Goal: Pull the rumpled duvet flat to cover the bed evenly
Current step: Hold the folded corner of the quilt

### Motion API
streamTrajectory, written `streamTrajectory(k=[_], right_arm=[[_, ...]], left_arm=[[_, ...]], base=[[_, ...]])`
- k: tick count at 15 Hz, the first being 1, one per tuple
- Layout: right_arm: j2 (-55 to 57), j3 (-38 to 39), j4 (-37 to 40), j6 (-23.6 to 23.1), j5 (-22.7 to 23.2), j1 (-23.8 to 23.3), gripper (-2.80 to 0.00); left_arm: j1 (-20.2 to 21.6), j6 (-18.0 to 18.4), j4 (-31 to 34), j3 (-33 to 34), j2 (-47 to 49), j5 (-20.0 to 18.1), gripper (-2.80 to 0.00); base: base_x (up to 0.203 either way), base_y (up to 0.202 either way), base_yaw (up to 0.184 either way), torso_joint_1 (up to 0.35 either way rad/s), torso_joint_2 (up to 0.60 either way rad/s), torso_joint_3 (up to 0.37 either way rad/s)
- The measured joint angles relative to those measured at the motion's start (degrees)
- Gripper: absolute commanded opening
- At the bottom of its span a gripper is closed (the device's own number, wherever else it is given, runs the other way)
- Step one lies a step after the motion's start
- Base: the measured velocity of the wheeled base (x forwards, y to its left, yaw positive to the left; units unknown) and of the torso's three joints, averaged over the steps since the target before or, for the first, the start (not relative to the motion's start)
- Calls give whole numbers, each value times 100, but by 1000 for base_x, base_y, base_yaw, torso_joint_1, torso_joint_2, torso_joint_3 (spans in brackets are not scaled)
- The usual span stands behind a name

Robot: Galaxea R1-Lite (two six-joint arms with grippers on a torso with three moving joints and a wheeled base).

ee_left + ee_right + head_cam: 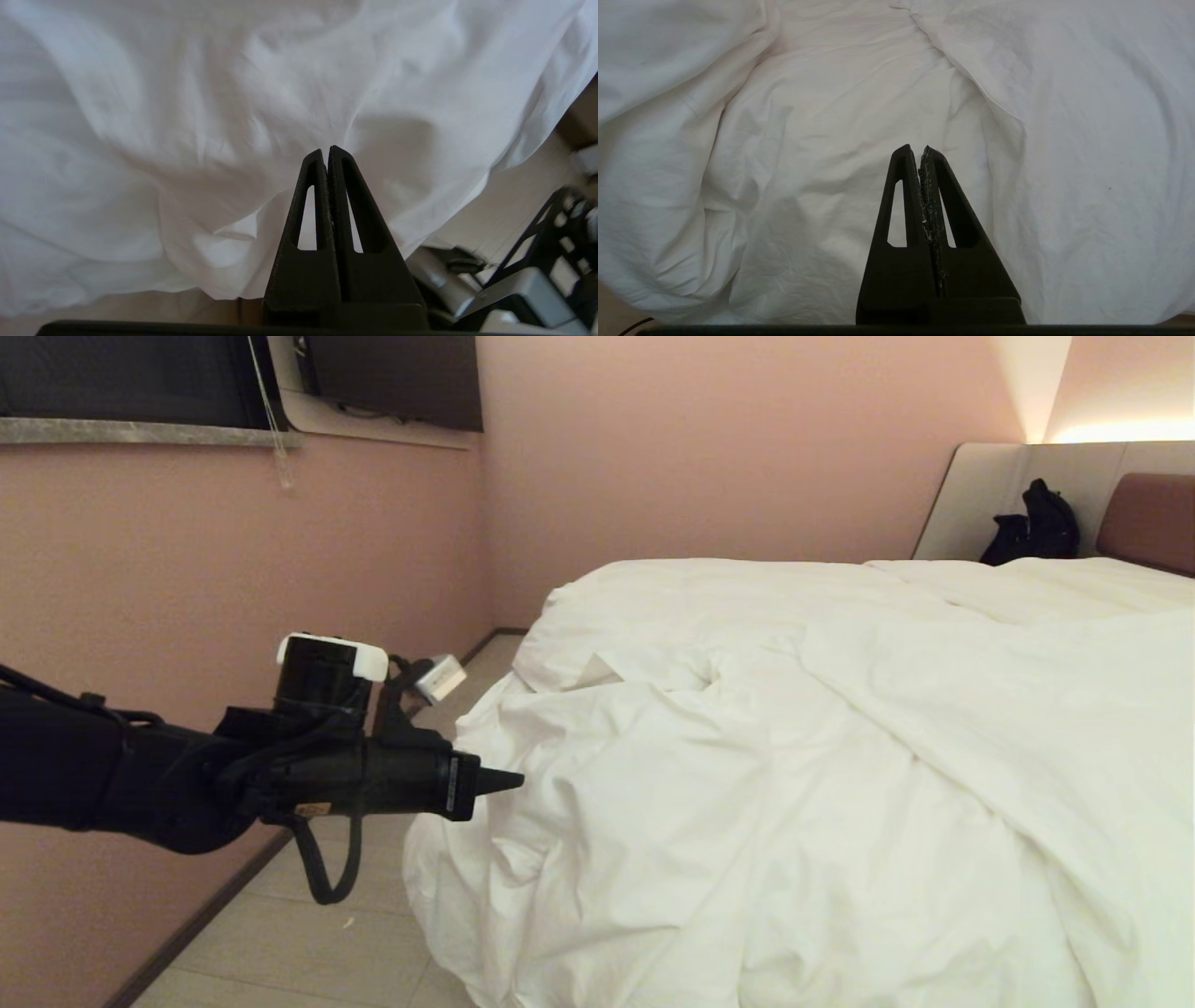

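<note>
duvet [794,756] heaped on the bed [1146,519], spilling over its near corner to the floor [308,933], left gripper [512,781] just left of the duvet, bag [1032,527] behind the duvet against the headboard panel

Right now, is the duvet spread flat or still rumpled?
Rumpled. The duvet lies bunched in thick folds at the bed's near corner and spills over the edge toward the floor. The shut left gripper points at it, holding nothing.

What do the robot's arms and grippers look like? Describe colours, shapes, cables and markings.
The left arm is matte black with a looping black cable, a white-capped cylinder and a small label. The left gripper and right gripper have black tapered fingers with slot cut-outs; the right's inner pads look worn.
</note>
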State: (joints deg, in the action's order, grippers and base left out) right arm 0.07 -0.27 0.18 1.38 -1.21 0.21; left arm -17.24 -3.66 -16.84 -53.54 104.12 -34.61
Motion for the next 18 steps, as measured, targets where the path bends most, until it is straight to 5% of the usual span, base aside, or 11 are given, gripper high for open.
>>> streamTrajectory(k=[4,5,13,18], right_arm=[[0,0,0,0,-2,0,-280],[0,0,0,2,0,0,-280],[0,0,0,0,0,0,-280],[0,0,0,2,-2,0,-280]], left_arm=[[-179,384,9,52,175,10,-280],[-223,472,4,78,189,24,0],[-257,930,-136,353,10,29,0],[-277,1411,-1642,819,113,-23,0]], base=[[0,0,0,0,0,0],[0,0,0,0,0,0],[0,0,0,0,0,0],[0,0,0,0,0,0]])
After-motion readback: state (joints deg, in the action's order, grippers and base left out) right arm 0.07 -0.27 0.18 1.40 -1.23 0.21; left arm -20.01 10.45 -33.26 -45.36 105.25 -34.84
